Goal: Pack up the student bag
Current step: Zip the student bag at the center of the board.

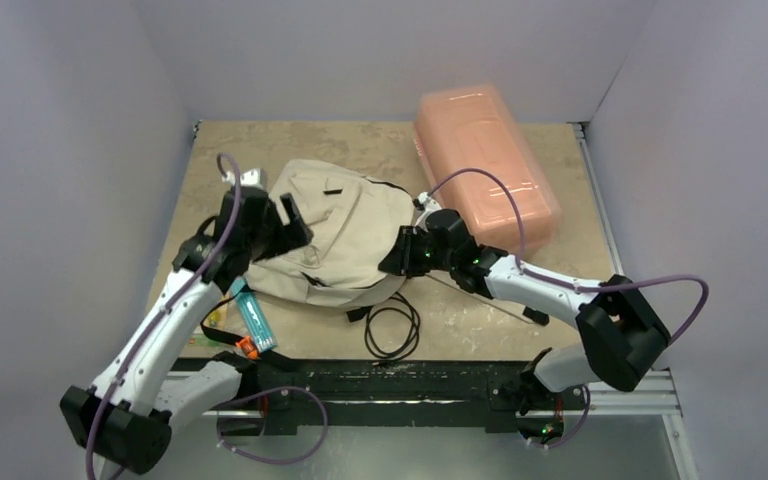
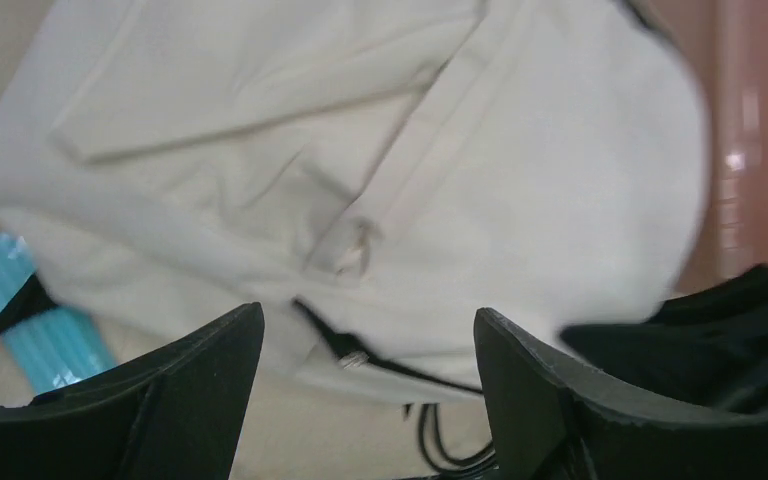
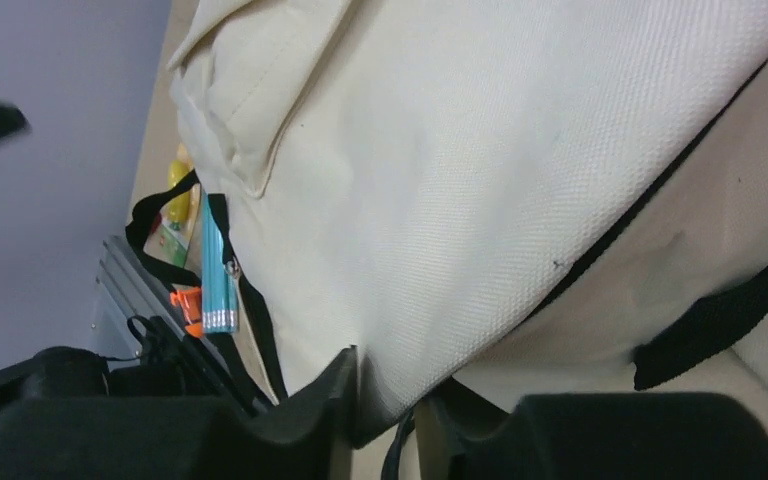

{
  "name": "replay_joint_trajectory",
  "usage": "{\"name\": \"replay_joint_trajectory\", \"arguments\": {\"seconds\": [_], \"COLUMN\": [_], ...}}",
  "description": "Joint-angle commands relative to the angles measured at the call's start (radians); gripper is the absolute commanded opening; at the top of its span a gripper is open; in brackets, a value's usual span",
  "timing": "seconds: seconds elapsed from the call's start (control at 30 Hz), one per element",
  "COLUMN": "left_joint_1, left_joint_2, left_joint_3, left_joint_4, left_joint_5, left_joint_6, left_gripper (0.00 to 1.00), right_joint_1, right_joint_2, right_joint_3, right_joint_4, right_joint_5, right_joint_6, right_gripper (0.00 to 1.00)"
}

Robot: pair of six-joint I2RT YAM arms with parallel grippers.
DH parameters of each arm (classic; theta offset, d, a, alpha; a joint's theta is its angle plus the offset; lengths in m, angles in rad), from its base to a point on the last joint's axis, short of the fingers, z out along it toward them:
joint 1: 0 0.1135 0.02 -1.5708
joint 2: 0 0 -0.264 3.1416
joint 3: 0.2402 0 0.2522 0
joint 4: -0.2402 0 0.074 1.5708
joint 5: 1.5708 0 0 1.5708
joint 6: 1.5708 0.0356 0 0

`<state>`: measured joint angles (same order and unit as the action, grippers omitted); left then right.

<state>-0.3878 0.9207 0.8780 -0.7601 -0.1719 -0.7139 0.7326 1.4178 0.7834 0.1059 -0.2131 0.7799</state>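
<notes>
The student bag (image 1: pixel 345 240) lies centrally on the worktop (image 1: pixel 480 320), left of the pink box (image 1: pixel 485 160); left tool (image 2: pixel 368 330) hangs open above its left side, gripping nothing; right tool (image 3: pixel 385 390) is closed on fabric at its near right edge.

Pink box (image 1: pixel 485 165), black cable (image 1: pixel 368 335), teal pack (image 1: pixel 257 316)

Here's the tan, marbled desk (image 1: pixel 475 335). The beige student bag (image 1: pixel 345 240) lies slumped across its middle. At the far right a translucent pink plastic box (image 1: pixel 485 160) sits just beside the bag. Near centre, a black cable (image 1: pixel 368 335) is looped right by the bag's near edge. Over at the near left there's a pack of teal pencils (image 1: pixel 256 318), with an orange piece (image 1: pixel 247 347) at its near end and something small and yellow (image 1: pixel 215 318) to its left.
</notes>
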Motion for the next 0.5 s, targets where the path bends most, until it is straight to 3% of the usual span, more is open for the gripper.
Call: {"name": "replay_joint_trajectory", "arguments": {"seconds": [0.0, 0.07, 0.27, 0.37, 0.47], "left_joint_1": [0.058, 0.072, 0.093, 0.101, 0.123], "left_joint_2": [0.273, 0.422, 0.751, 0.837, 0.822], "left_joint_3": [0.326, 0.461, 0.746, 0.807, 0.775], "left_joint_4": [0.221, 0.207, 0.15, 0.147, 0.188], "left_joint_5": [0.366, 0.412, 0.446, 0.434, 0.433], "left_joint_6": [0.18, 0.236, 0.339, 0.366, 0.337], "left_gripper": [0.71, 0.67, 0.65, 0.64, 0.61], "right_joint_1": [0.011, 0.011, 0.011, 0.009, -0.009], "right_joint_2": [-0.057, -0.085, -0.132, -0.096, -0.014], "right_joint_3": [0.041, 0.07, 0.188, 0.271, 0.357], "right_joint_4": [-0.054, -0.131, -0.198, -0.161, -0.122], "right_joint_5": [-0.007, 0.03, 0.048, 0.02, 0.076], "right_joint_6": [-0.24, -0.285, -0.279, -0.201, -0.078], "right_gripper": [0.45, 0.52, 0.52, 0.5, 0.52]}}
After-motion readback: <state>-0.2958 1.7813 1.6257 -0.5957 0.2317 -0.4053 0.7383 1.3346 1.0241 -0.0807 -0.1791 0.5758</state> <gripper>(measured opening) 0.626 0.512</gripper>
